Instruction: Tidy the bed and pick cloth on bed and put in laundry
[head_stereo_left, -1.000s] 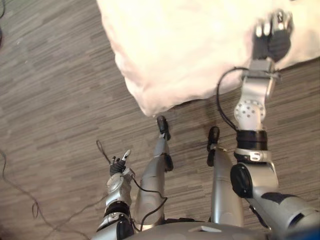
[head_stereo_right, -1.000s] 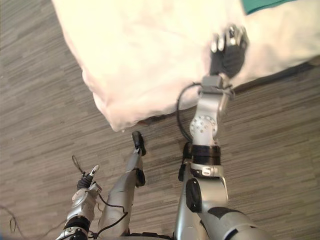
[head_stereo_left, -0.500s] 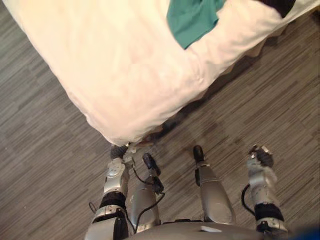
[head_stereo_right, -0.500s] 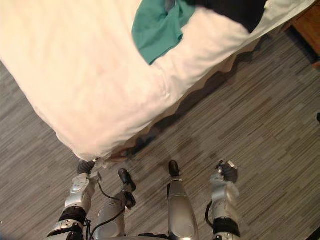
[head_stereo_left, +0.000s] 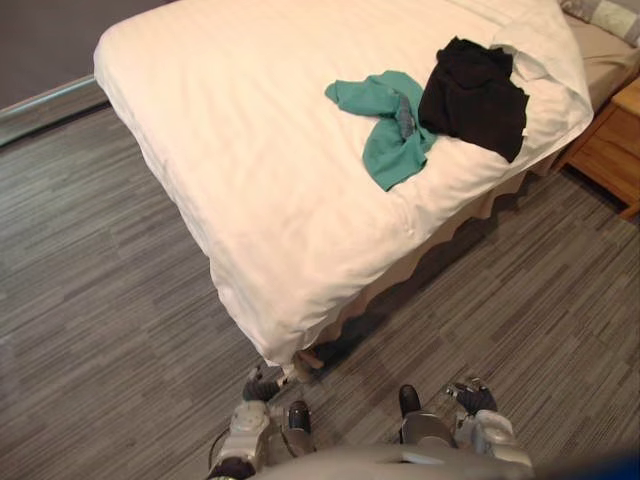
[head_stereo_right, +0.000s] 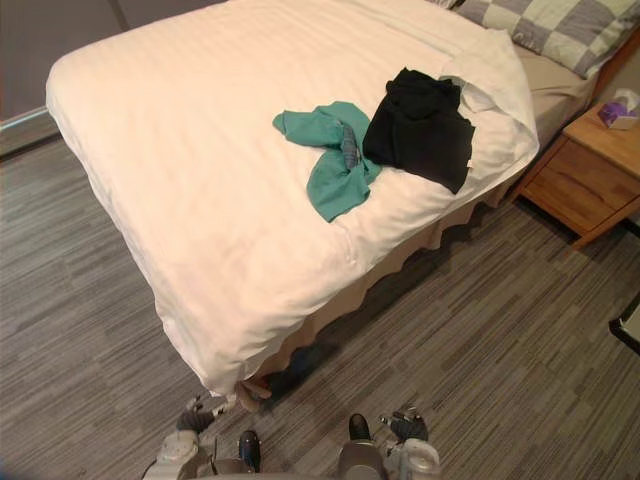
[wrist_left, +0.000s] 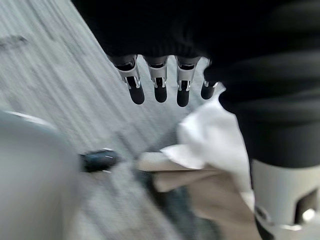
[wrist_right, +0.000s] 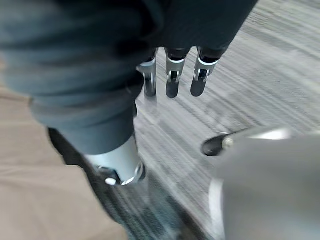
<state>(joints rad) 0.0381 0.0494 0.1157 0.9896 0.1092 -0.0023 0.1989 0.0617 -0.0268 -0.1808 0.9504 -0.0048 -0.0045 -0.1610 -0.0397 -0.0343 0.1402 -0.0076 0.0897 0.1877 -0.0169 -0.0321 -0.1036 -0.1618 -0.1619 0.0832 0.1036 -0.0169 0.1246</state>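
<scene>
1. Fingers (wrist_left: 159, 86) of the left hand (head_stereo_left: 263, 384) hang straight and slightly spread, holding nothing, just beside the near corner of the white bed (head_stereo_left: 250, 200) at 6 o'clock.
2. Right hand (head_stereo_left: 473, 398) hangs low at 5 o'clock over the floor (head_stereo_left: 100, 300), its fingers (wrist_right: 171, 80) likewise loose and empty.
3. Green cloth (head_stereo_left: 385, 130) lies crumpled on the bed at 1 o'clock, well apart from both hands. A black cloth (head_stereo_left: 472, 92) lies against it on its 2 o'clock side, near the bed's edge.
4. Wooden nightstand (head_stereo_right: 585, 170) stands beside the bed at 3 o'clock, with a checked pillow (head_stereo_right: 560, 25) at the head.
5. The step in hand appears to be the approach, with neither garment lifted yet. The next move likely calls for walking along the bed's side toward 1 o'clock until the cloths come within reach, then closing a hand on one.
</scene>
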